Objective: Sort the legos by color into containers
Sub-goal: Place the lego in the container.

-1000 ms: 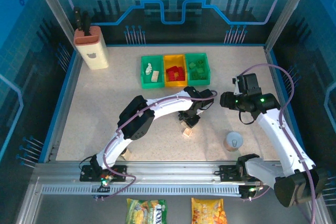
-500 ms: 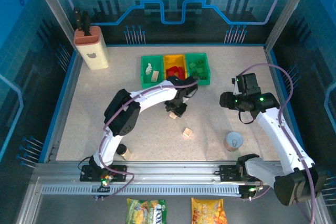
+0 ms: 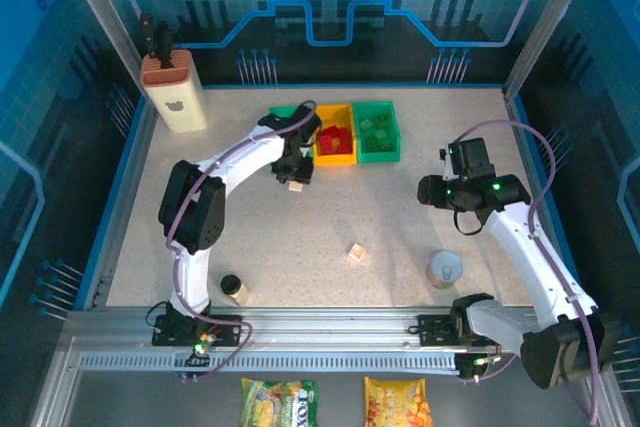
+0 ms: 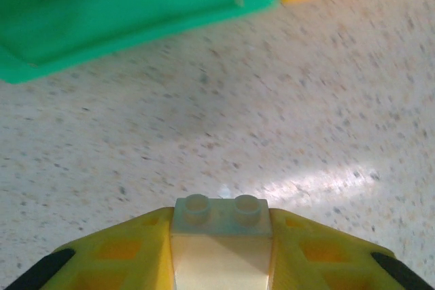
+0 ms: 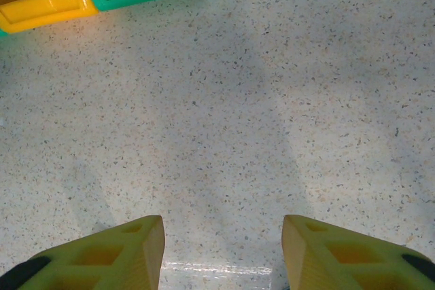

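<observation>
The left gripper (image 4: 219,212) is clamping a cream brick (image 4: 217,249) between its yellow fingers, holding it just short of the left green bin (image 4: 122,5), in the upper centre of the top view. The right gripper (image 5: 223,236) is hanging half open and empty over the table (image 5: 272,100) at right. Another cream brick (image 3: 356,253) is lying mid-frame, well below the yellow bin (image 3: 336,158) and right green bin (image 3: 380,155).

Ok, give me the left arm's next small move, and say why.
Probably ease the left gripper forward over the left green bin, then open. It is shut on a cream brick just short of that bin's wall. Red bricks lie in the yellow bin and green bricks in the right green bin.
</observation>
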You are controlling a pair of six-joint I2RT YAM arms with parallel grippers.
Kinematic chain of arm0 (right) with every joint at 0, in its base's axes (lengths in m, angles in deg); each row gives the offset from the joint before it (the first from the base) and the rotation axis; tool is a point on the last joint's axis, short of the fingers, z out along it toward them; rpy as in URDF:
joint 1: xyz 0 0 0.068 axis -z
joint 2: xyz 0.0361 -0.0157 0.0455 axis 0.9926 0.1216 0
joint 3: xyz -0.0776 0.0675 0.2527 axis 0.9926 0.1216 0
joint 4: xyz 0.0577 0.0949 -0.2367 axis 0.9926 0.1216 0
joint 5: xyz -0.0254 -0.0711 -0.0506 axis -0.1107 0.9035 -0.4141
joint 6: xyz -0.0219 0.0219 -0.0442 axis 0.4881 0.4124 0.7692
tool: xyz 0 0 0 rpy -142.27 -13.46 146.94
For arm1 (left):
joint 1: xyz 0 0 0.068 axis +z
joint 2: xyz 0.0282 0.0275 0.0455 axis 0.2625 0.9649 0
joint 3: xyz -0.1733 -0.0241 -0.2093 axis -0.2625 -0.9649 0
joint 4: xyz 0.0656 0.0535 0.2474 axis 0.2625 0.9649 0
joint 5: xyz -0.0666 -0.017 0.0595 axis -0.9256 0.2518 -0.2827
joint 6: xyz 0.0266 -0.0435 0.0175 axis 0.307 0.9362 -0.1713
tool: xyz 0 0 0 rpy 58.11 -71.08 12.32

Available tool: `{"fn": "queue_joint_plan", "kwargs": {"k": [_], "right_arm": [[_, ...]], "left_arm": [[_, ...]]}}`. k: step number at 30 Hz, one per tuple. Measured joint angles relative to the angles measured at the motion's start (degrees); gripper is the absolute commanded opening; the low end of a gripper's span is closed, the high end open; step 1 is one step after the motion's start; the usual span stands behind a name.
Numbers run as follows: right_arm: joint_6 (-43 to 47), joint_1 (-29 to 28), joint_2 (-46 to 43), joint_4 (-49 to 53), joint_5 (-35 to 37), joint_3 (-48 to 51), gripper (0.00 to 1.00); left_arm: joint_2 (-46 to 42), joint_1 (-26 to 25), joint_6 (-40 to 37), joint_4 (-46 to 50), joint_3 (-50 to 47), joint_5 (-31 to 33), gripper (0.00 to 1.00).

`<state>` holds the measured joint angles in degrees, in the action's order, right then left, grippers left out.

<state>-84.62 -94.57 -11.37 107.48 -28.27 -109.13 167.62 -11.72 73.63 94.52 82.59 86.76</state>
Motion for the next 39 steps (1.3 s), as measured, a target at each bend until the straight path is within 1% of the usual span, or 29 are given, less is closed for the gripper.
{"fn": "queue_joint_plan", "kwargs": {"k": [4, 8, 13, 20, 32, 39], "right_arm": [[0.04, 0.00, 0.09, 0.00, -0.02, -0.28, 0.50], [0.11, 0.00, 0.09, 0.07, -0.02, -0.28, 0.50], [0.46, 0.00, 0.02, 0.55, -0.02, -0.28, 0.50], [0.44, 0.00, -0.24, 0.98, -0.17, -0.28, 0.50], [0.42, 0.00, -2.10, 1.99, -0.20, -0.28, 0.50], [0.42, 0.00, -2.25, 2.73, -0.20, -0.28, 0.50]], "left_arm": [[0.17, 3.17, 1.09, 0.09, 3.87, 0.00, 0.36], [1.18, 5.01, 1.46, -0.04, 10.32, 0.00, 0.36], [4.42, 6.73, 1.55, -0.44, 16.74, 0.00, 0.36], [9.90, 7.78, 1.55, -2.75, 21.88, 0.00, 0.36], [18.67, 10.27, 1.33, -7.23, 33.81, 0.09, 0.36], [21.42, 10.71, 1.18, -11.04, 34.82, 0.13, 0.36]]}}
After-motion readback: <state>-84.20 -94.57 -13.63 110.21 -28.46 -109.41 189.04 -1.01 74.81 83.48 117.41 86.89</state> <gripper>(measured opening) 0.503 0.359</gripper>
